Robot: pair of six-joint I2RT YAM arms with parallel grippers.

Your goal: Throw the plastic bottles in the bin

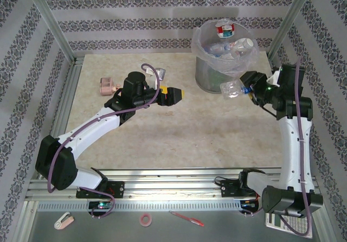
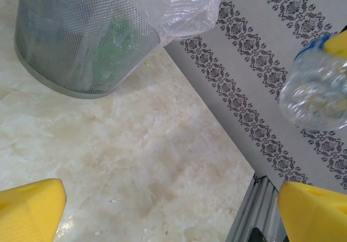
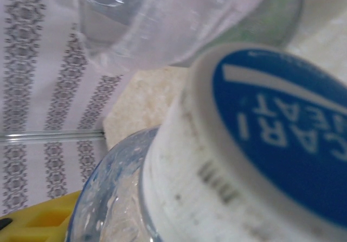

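Up close, right tool [image 1: 245, 88] grips a seemingly blue-labelled bottle [image 3: 179, 193].

Heaped bottles [image 1: 230, 44] rise past the rim of the bin [image 1: 214, 76], crowding its mouth. Left of the bin the tabletop [image 1: 179, 133] lies bare up to my left gripper [image 1: 174, 95]; in front of it, bare too. Right of the bin, the held bottle [image 1: 232, 89] in my right gripper [image 1: 246, 87] and a frame post [image 1: 277, 38] narrow the gap.

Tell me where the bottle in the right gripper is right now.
In the top view the clear bottle is clamped sideways in the right gripper, over the far right of the table, just beside the near-right wall of the bin.
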